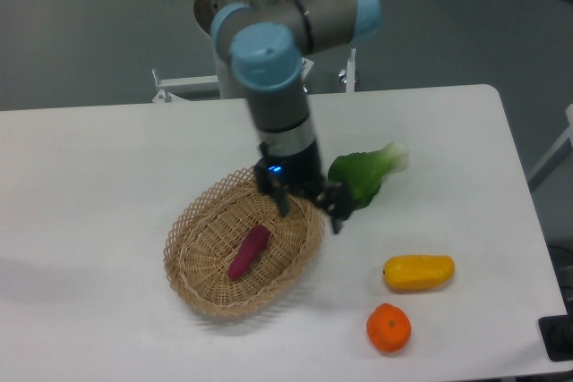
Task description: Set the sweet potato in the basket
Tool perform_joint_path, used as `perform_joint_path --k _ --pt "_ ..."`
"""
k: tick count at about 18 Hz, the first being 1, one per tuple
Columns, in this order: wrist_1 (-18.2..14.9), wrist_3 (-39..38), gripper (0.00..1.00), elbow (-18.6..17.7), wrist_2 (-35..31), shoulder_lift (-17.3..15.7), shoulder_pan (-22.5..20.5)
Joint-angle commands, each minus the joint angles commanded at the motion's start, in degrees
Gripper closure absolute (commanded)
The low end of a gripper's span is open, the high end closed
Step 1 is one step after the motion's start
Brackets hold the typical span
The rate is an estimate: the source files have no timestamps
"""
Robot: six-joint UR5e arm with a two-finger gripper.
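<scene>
The sweet potato [248,251], a slim magenta tuber, lies loose and slanted in the middle of the basket [192,279], a tan oval of woven wicker with a looped rim. My gripper [309,207] hangs above the basket's right rim, up and to the right of the sweet potato. Its fingers are spread open and hold nothing.
A green leafy vegetable [363,174] lies just right of the gripper, partly behind one finger. A yellow oblong vegetable [418,271] and a round orange fruit [389,327] sit at the front right of the white table [89,185]. The arm's base stands at the table's back edge.
</scene>
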State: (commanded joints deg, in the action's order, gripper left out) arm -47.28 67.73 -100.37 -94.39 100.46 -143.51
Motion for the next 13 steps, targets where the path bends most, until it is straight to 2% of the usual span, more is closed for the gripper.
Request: perform_joint_path --k 2,6,9,13 --pt "-1.4 6.0 0.00 0.0 0.0 -1.1 -2.7" --pt "-6.7 17.8 0.00 1.0 0.3 -2.7 -7.8" --pt "-9.4 27.0 0.00 1.1 1.0 -3.9 -11.3" --pt "-9.9 29.1 0.00 1.1 2.4 -4.2 -12.5"
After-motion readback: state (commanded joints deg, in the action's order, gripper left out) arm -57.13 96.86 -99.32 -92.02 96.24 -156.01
